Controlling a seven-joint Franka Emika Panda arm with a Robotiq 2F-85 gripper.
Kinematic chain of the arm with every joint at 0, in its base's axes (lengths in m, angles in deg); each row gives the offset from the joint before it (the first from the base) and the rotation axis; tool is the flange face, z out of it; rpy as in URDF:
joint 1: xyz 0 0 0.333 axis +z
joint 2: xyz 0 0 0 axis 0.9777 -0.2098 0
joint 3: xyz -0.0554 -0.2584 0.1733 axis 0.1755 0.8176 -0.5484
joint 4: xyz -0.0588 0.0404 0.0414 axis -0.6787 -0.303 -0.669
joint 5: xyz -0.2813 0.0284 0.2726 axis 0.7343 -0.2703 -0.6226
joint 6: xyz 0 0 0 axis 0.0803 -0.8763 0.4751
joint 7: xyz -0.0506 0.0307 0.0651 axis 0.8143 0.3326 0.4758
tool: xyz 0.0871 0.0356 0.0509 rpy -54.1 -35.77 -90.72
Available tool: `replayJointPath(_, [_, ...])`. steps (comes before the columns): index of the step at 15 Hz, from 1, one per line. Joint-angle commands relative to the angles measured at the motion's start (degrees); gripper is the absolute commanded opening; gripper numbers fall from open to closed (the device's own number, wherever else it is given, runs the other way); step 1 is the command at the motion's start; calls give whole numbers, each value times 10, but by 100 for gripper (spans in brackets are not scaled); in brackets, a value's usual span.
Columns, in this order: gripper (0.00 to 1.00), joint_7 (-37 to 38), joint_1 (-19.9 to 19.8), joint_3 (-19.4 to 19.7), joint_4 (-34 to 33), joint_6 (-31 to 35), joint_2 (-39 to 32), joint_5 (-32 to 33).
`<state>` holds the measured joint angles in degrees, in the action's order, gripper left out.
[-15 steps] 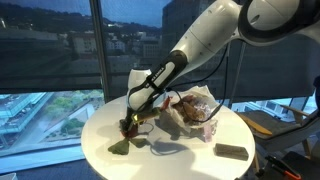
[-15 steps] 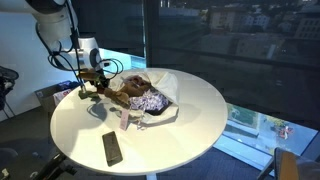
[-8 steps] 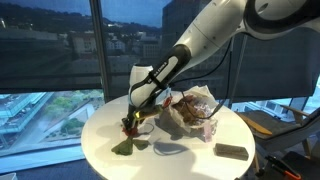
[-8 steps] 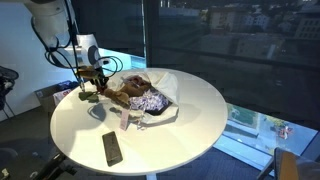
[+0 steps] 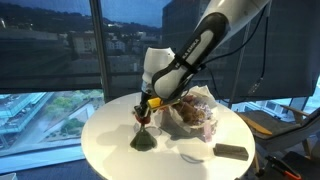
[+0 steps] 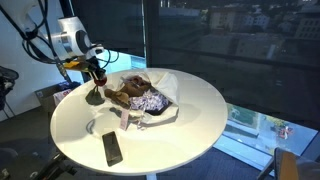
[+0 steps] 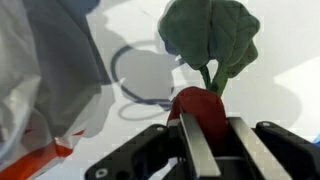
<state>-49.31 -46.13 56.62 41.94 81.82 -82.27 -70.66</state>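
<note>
Red bulb and green leaves of a toy radish (image 5: 143, 134), pinched at the bulb by the gripper (image 5: 143, 106), jaws clenched on it, leaves hanging down over the left part of the round white table (image 5: 100, 150); contact between lowest leaf and tabletop impossible to tell. Left of that, only window glass (image 5: 50, 60) with a dusk city behind. Just right of the radish, near but apart, a crumpled heap of bags (image 5: 192, 112), brown and patterned, at the middle of the table, crowding the arm (image 5: 200, 50) on that side. Farther right, by the front rim, a dark flat slab (image 5: 231, 151), well apart from the gripper. Between heap and slab, a pale patch (image 5: 190, 155), too faint to name. In both exterior views the same order: gripper and radish at left, heap to their right, slab lower down near the front edge. Given by the wrist view alone, from left: white plastic (image 7: 40, 90) with an orange print filling that side, a thin ring (image 7: 145, 75) of shadow lying flat on the tabletop, then the bulb squeezed between two dark fingers (image 7: 193, 145), leaves spread beyond them. Missing from the wrist view: slab, window, arm. Missing from the exterior views: the ring's outline and the pads' hold on the bulb.
</note>
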Motion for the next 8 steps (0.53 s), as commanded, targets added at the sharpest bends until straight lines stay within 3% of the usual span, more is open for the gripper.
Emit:
replayJointPath(1, [6, 153, 107, 134, 145, 58, 123, 99])
replayJointPath(6, [6, 378, 253, 351, 219, 36, 233, 299])
replayJointPath(8, [6, 469, 275, 402, 224, -4, 276, 393])
